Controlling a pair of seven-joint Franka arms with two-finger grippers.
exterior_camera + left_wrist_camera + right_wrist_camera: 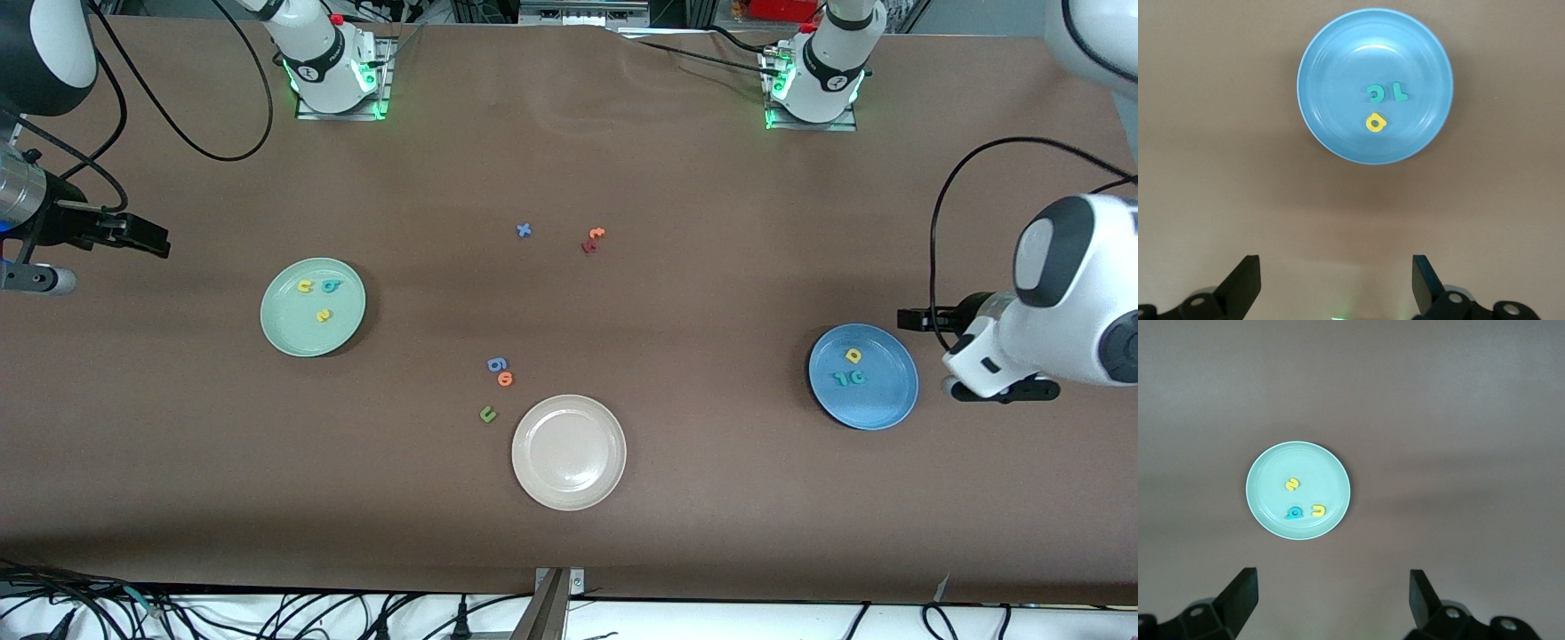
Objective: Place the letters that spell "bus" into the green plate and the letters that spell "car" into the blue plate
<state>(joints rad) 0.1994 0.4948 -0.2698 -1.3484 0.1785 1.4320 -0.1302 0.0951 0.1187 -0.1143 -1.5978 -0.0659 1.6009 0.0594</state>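
The right pincer [147, 236], fingers apart and empty, hangs at ten o'clock of the green plate [283, 333], which holds b, u, s [318, 298]. The blue plate [885, 404] holds c, a, r [851, 371]; the left pincer [916, 320], spread and empty, is at one to two o'clock, so the sorting looks done.

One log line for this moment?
round mint-green plate: holds b, u, s | round blue plate: holds c, a, r | left end effector: open | right end effector: open

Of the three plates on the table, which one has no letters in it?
The beige-white plate, nearest the front camera. The green plate and the blue plate each hold three letters.
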